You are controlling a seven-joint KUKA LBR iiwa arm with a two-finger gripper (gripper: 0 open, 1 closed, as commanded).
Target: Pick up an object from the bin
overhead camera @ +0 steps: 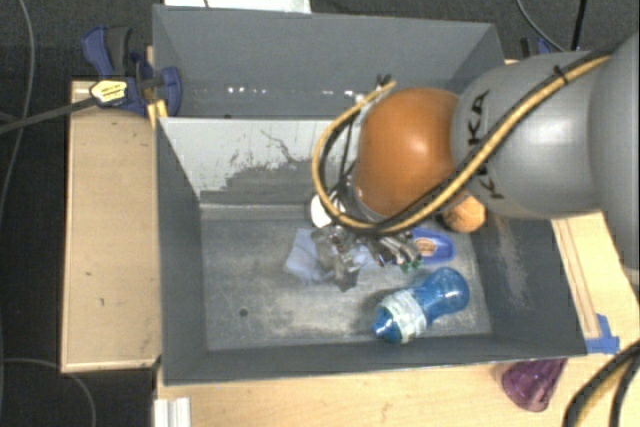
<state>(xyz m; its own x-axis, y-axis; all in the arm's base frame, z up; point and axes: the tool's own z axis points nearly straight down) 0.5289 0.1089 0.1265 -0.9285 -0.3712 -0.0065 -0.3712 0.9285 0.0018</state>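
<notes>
You are looking down into a grey metal bin (250, 315), and the silver arm with its round orange cover (540, 145) is reaching in over a blue clear-plastic bottle with a white label (420, 303), which is lying on its side. The gripper (340, 263) is hanging just left of that bottle and a little further back, right at a pale blue crumpled sheet (302, 255). You cannot tell whether it is open or closed. A tan soft lump (466, 213) is sitting behind the bottle, and a small white round thing (320, 210) is lying back-left of it.
</notes>
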